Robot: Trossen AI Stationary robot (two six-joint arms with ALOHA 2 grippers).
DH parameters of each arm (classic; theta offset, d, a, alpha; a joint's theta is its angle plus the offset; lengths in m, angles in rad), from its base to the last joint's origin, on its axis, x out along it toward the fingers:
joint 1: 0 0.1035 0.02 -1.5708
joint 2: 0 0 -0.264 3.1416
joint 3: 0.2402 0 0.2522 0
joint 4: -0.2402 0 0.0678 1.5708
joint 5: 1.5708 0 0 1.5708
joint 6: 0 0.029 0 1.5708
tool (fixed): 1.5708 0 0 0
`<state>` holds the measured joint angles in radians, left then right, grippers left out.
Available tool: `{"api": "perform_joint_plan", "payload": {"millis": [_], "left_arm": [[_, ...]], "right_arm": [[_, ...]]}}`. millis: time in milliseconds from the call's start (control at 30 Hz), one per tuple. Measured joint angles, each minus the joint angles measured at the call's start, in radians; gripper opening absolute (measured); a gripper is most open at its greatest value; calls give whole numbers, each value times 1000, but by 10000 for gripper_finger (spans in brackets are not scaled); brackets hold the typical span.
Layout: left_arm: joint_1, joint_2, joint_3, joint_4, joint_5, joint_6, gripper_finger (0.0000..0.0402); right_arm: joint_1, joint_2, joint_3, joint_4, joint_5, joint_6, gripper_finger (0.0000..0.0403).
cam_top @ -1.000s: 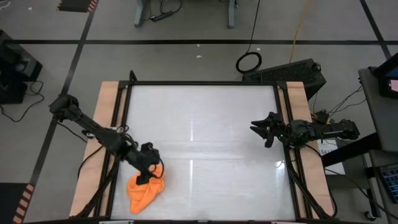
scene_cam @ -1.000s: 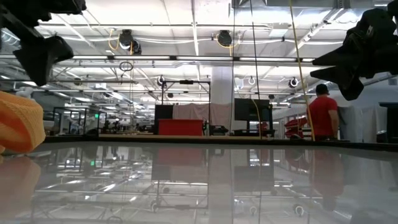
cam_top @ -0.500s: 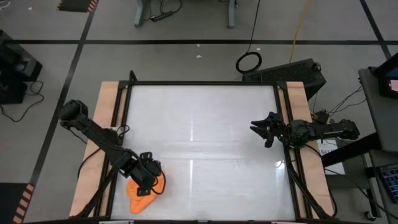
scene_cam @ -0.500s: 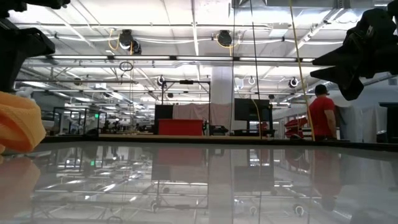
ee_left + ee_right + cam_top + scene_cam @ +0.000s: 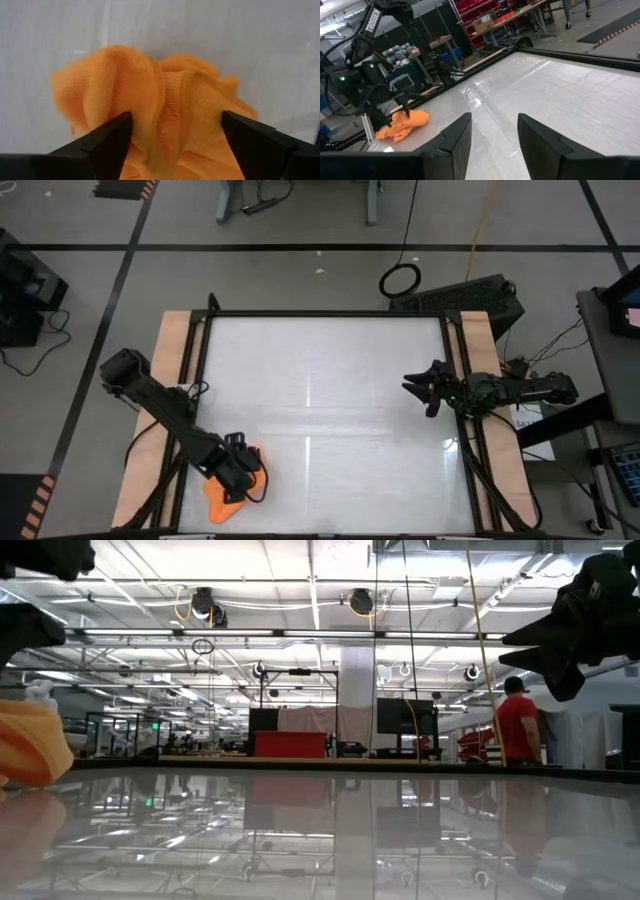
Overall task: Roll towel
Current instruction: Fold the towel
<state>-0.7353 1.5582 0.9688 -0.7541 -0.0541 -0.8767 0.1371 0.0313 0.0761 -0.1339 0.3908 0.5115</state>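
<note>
The left hand [image 5: 172, 137] is working at the near left corner of the worktop [image 5: 330, 380], its two fingers [image 5: 107, 137] standing wide apart over the towel [image 5: 150, 105]. The cloth is bulging up between them in loose ridges and is not being pinched. In the high view the towel [image 5: 222, 495] is lying crumpled close to the worktop's near edge, with the left hand [image 5: 240, 470] sitting directly over it and covering part of it. In the low view the towel [image 5: 32, 745] is showing only at the frame's left margin.

Judgement: the towel is bunched rather than flat, so rolling is not yet under way. To do this step well, the hand ought to be taking one free edge or corner, not the central heap, and drawing the cloth out towards the open middle of the worktop before any roll is started. Closing on the mound as it lies would likely gather several layers. The near edge leaves little margin; the cloth could slip off.

Further off, the right hand [image 5: 420, 388] is waiting above the worktop's right side, well apart from the towel, its fingers parted and holding nothing.
</note>
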Motion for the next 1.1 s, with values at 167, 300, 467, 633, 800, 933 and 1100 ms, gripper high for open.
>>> {"api": "perform_joint_plan", "payload": {"millis": [167, 300, 467, 633, 800, 933, 1100], "left_arm": [[0, 39, 0, -45, -1, -7, 235], [0, 49, 0, -62, -2, 0, 145], [0, 49, 10, -69, -4, 30, 31], [0, 49, 56, -75, -16, 69, 19], [1, 49, 135, -149, -97, 110, 21], [5, 48, 204, -206, -171, 162, 12], [31, 48, 269, -211, -229, 257, 10]], "right_arm": [[0, 0, 0, 0, 0, 0, 151], [0, 0, 0, 0, 0, 0, 151], [0, 0, 0, 0, 0, 0, 151], [0, 0, 0, 0, 0, 0, 151], [0, 0, 0, 0, 0, 0, 151], [0, 0, 0, 0, 0, 0, 151], [0, 0, 0, 0, 0, 0, 151]]}}
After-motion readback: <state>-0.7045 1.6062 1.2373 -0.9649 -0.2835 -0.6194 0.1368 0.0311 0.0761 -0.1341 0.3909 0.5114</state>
